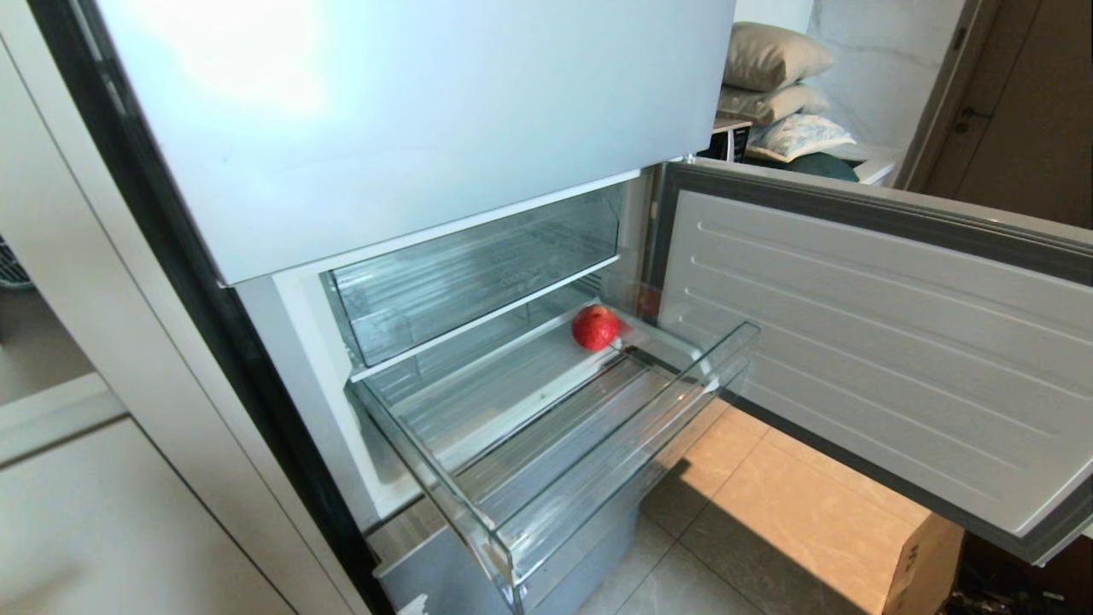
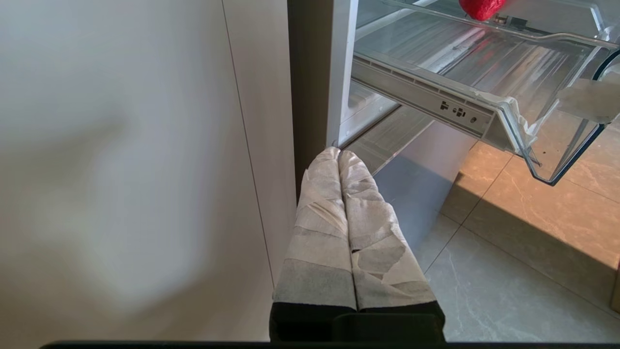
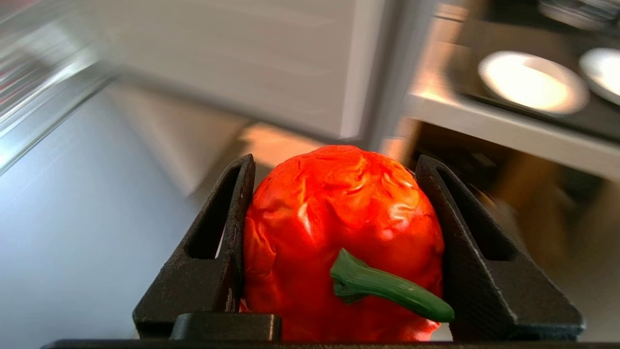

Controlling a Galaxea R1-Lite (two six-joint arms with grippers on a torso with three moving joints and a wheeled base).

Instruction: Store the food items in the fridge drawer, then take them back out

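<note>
Our left hand (image 2: pixel 339 155) pressed closed, low beside the fridge, fridge drawer (image 1: pixel 598 478) pulled out up ahead of it with one red fruit (image 1: pixel 595 326) at its back, only our right wrist view shows our right hand (image 3: pixel 334 194) clamping a wrinkled red pepper (image 3: pixel 339 228), green stem toward the wrist

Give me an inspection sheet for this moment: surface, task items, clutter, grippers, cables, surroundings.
Surface: fridge drawer pulled out, clear, torn white tape at a front corner.
Task items: red fruit lies at the drawer's back; orange-red pepper-like piece, green stem, in the right gripper.
Clutter: nothing seen in the drawer besides the fruit.
Grippers: right gripper shut on the pepper-like piece, outside the head view; left gripper shut, empty, low beside the fridge edge.
Cables: nothing seen.
Surroundings: fridge door open; upper clear bin; cardboard box on tiled floor; pillows.
</note>
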